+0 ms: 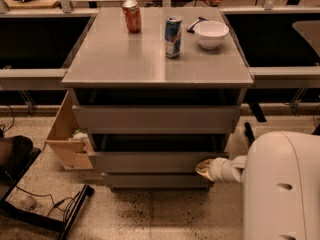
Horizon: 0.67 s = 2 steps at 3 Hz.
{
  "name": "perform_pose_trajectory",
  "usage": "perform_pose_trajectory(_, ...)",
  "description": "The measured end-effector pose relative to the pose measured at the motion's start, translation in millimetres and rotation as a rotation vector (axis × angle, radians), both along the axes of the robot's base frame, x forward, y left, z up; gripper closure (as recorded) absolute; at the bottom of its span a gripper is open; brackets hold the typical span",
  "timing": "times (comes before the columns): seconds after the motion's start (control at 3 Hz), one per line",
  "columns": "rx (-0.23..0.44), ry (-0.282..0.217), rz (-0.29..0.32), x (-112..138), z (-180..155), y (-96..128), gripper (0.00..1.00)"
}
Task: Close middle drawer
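The middle drawer [150,162] is the grey plain front panel in the middle of the cabinet. It stands out a little from the cabinet, with a dark gap above its panel. My gripper [204,168] is at the right end of that panel, pressed against its front face. The white arm [227,169] reaches to it from my white body at the lower right. The top drawer [156,119] also stands out a little. The bottom drawer [156,180] sits further in.
On the cabinet top [115,59] stand a red can [132,16], a blue can [173,30] and a white bowl [211,34]. A cardboard box [67,139] leans at the cabinet's left. A black stand with cables [45,209] lies on the floor at left.
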State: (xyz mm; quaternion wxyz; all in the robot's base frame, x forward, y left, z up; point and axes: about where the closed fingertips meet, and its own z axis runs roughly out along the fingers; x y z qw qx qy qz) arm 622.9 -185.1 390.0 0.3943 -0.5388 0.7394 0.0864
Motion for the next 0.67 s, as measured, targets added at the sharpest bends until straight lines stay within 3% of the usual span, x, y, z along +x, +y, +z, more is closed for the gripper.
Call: perform_pose_trajectory(0.67,0.000,0.000,0.000,0.0,0.0,0.1,0.36)
